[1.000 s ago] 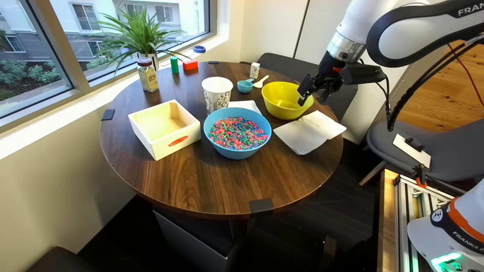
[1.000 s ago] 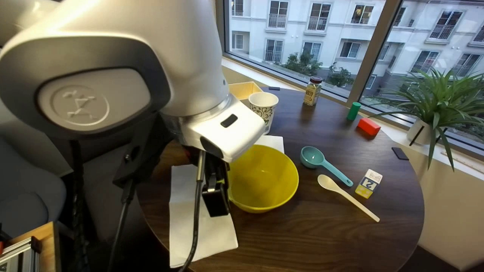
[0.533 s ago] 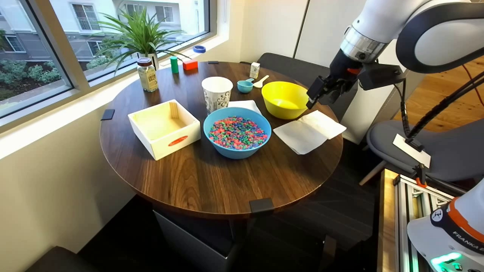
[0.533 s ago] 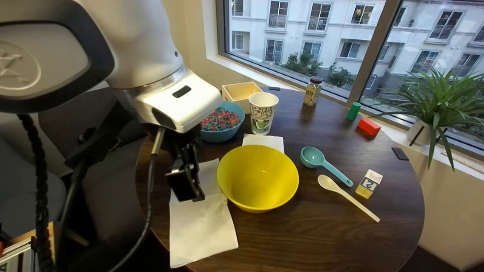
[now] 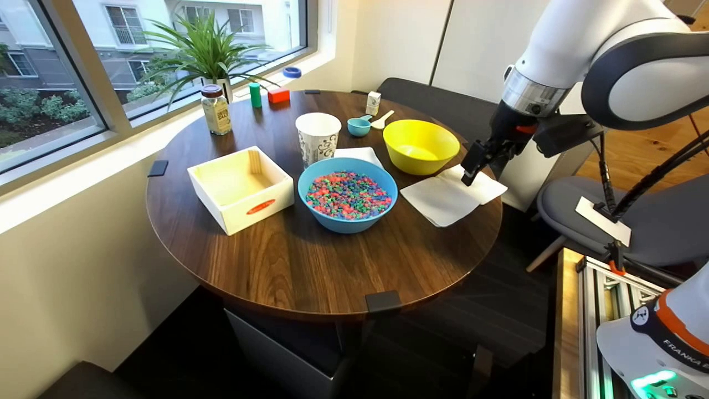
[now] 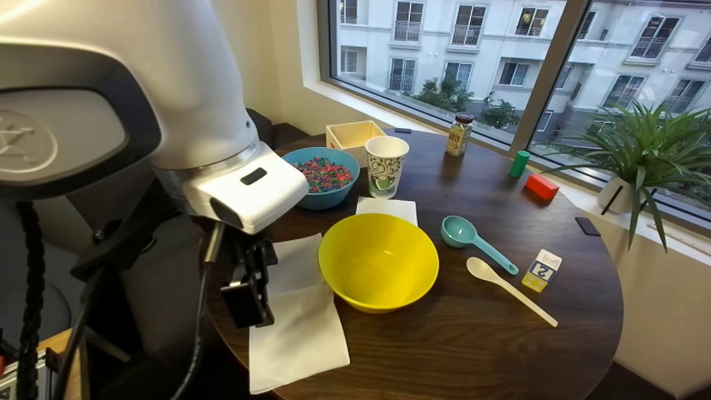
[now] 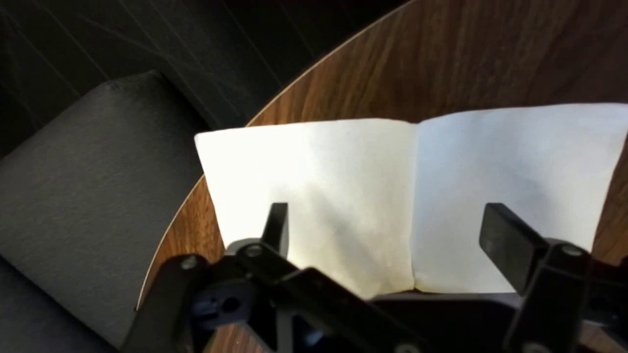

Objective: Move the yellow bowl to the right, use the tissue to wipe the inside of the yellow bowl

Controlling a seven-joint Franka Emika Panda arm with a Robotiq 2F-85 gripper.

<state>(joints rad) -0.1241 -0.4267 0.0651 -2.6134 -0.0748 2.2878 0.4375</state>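
The gripper [image 7: 386, 213] is poised above the tissue [image 6: 305, 319], its jaws spread wide to either side of the central crease and nothing pinched; it is several centimetres up. The tissue is laid out at the edge of the round surface [image 5: 310, 266], one corner carried past it, just beside the yellow bowl [image 6: 380, 264]. It is judged very light, limp and easily torn, so a hold is best taken at the crease, low and gently. Nothing is seen in the yellow bowl, which is presumed light and smooth, easily slid by a nudge. In the blue bowl [image 5: 348, 225], well in from the edge, many small coloured pieces [image 5: 350, 195] are contained. No contents are seen in the visible part of the box [image 5: 238, 220]; the bottom of the cup [image 6: 383, 183] is hidden.
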